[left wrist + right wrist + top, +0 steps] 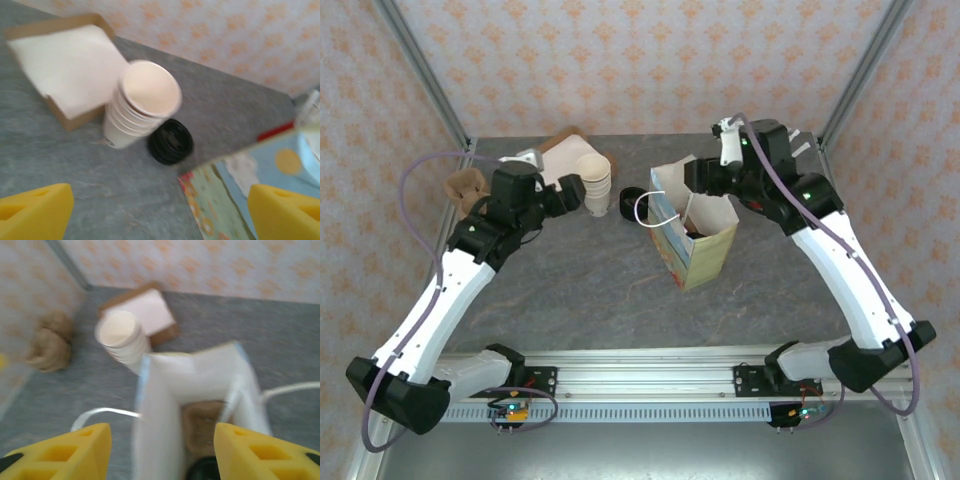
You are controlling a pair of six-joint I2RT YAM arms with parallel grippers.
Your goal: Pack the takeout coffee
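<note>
Black-lidded coffee (204, 471) in bag (160, 385) — under R pincer (160, 440).

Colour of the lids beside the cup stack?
Black; the round plastic lids show best in the left wrist view.

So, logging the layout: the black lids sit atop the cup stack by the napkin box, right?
No: the black lids lie on the table beside the cup stack, as the left wrist view shows. The stack does stand by the napkin box.

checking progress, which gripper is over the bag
The right gripper, above the open bag; the left gripper points at the cup stack instead.
</note>
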